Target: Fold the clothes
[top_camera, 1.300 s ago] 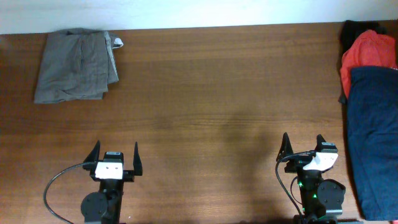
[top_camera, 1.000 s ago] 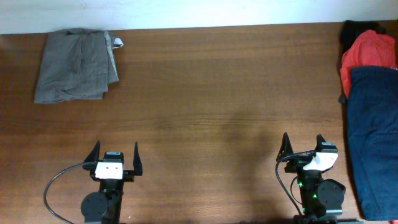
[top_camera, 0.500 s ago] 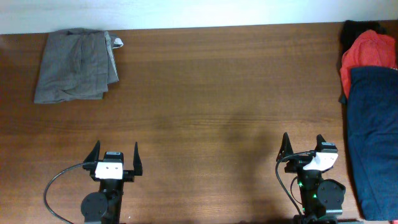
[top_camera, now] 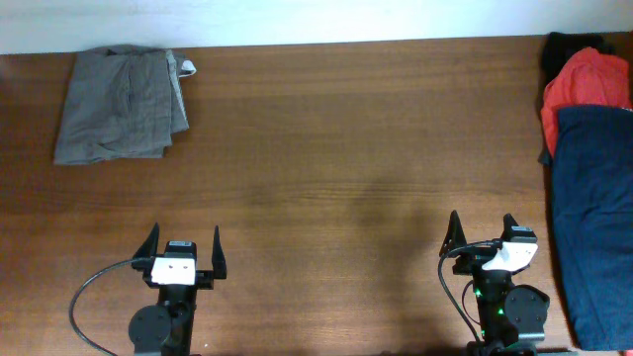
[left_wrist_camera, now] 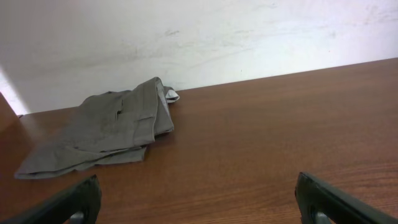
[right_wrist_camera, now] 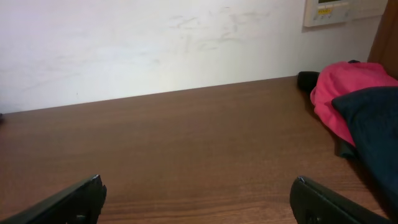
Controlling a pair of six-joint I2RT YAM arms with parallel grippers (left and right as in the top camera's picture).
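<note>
A folded grey garment (top_camera: 121, 104) lies at the table's far left corner; it also shows in the left wrist view (left_wrist_camera: 106, 132). At the right edge a large dark navy-blue garment (top_camera: 593, 222) lies over a red garment (top_camera: 586, 81), with a black one (top_camera: 564, 46) behind. The right wrist view shows the red (right_wrist_camera: 345, 87), the navy (right_wrist_camera: 373, 118) and the black garment (right_wrist_camera: 308, 79). My left gripper (top_camera: 184, 240) is open and empty near the front edge, far from the grey garment. My right gripper (top_camera: 481, 227) is open and empty, left of the navy garment.
The brown wooden table (top_camera: 346, 148) ends at a white wall (left_wrist_camera: 199, 37) at the back. A white wall panel (right_wrist_camera: 339, 11) hangs above the right pile. A black cable (top_camera: 89, 297) loops beside the left arm's base.
</note>
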